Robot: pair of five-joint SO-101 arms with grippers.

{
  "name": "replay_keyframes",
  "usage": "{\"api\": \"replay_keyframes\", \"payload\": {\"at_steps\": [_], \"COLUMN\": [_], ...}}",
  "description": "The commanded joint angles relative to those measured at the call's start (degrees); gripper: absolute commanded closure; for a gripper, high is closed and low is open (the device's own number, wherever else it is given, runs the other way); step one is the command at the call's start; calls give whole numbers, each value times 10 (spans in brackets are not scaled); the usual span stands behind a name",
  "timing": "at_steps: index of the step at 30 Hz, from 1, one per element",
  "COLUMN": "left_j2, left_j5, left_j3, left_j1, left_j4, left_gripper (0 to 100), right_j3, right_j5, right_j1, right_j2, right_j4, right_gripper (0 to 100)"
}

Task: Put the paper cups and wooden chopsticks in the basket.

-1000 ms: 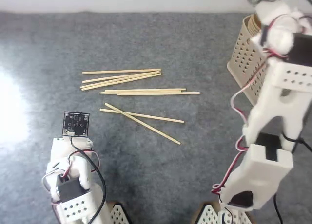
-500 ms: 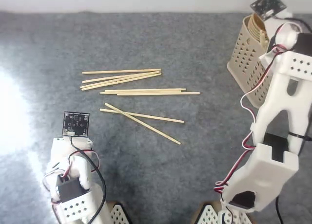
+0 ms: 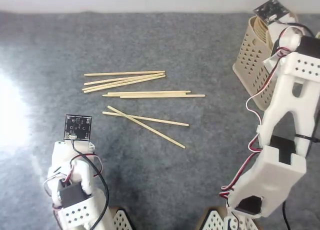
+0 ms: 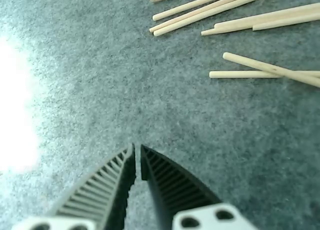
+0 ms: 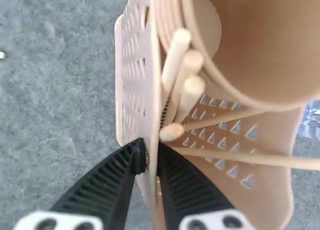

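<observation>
Surface: grey felt-like mat (image 3: 210, 45) under both arms.
Loose chopsticks (image 3: 145, 94): scattered flat at the high view's centre, well apart from the basket.
Basket (image 3: 248, 65): upper right, holding stacked paper cups (image 5: 260, 40) and several stowed chopsticks (image 5: 186, 85).
Left gripper (image 4: 137, 156): lower left, clenched, empty, over bare mat.
Right gripper (image 5: 147, 157): jaws pinched nearly together at the basket's rim, gripping its side wall.

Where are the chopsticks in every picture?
High view: loose chopsticks lie mid-table on the grey mat, left of the basket.
Left wrist view: the same loose ones lie on the mat.
Right wrist view: other chopsticks stand inside the basket, next to a cup.
Shared landmark: the grey mat, which shows in all three.
</observation>
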Motion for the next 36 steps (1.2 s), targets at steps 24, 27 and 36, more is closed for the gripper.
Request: {"api": "replay_keyframes", "payload": {"at_steps": [24,27,36], "left_j2": [-4,-4,-4], "left_j5": [-6,-6,-6], "left_j3": [-4,-4,-4], "left_j1": [4,4,4], "left_j4": [-8,-8,-8], "left_gripper": [986,986,986], "right_j3": [23,24,55], "right_j5": [-142,-143,-211], "right_j1": [-131,-134,-138], "right_j2": [-108,-102,-121], "right_j4": [144,144,145], "right_gripper": [991,991,779]}}
